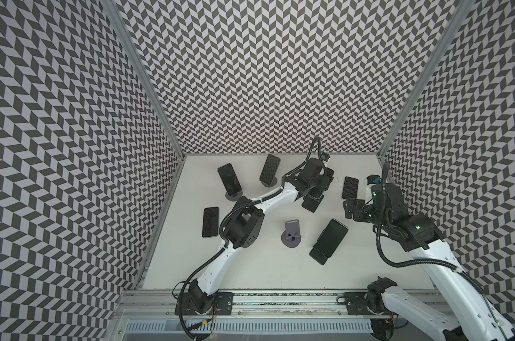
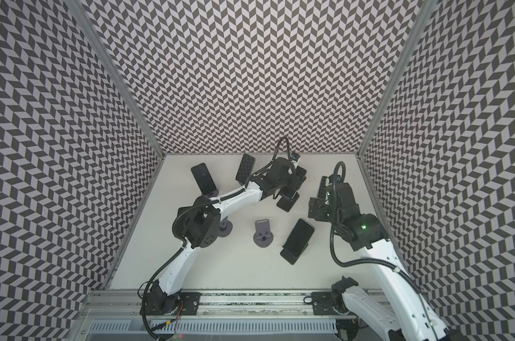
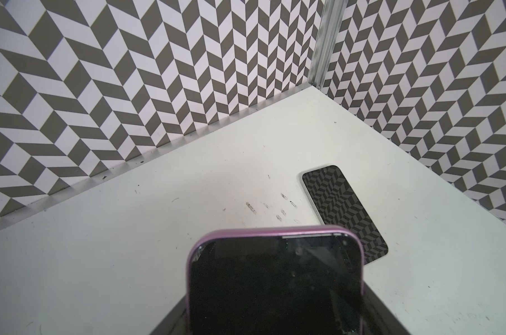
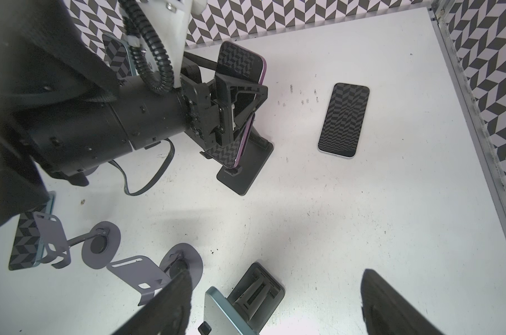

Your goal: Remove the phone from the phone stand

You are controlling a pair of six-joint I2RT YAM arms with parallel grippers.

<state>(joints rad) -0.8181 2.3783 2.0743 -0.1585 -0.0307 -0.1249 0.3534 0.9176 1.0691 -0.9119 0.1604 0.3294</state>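
Toward the far middle of the table (image 1: 250, 265), the left tool (image 4: 247, 113) is clamped across the phone (image 4: 240, 65), with a finger on each long edge about midway up and the jaws drawn tight on it. The phone leans in its black stand (image 4: 243, 177), its lower edge at the stand's front lip; I cannot tell whether it is clear of that lip. It looks like a stiff, flat slab with a glossy glass face and a purple rim. It seems light enough for one tool, but slippery on the face and liable to crack if dropped, so the long edges are the right hold. It likely wants lifting up along the stand's slope, or the light stand may tip with it. Further right, the right tool (image 1: 351, 209) hangs above the table, jaws apart and empty, near a flat phone (image 1: 350, 188).
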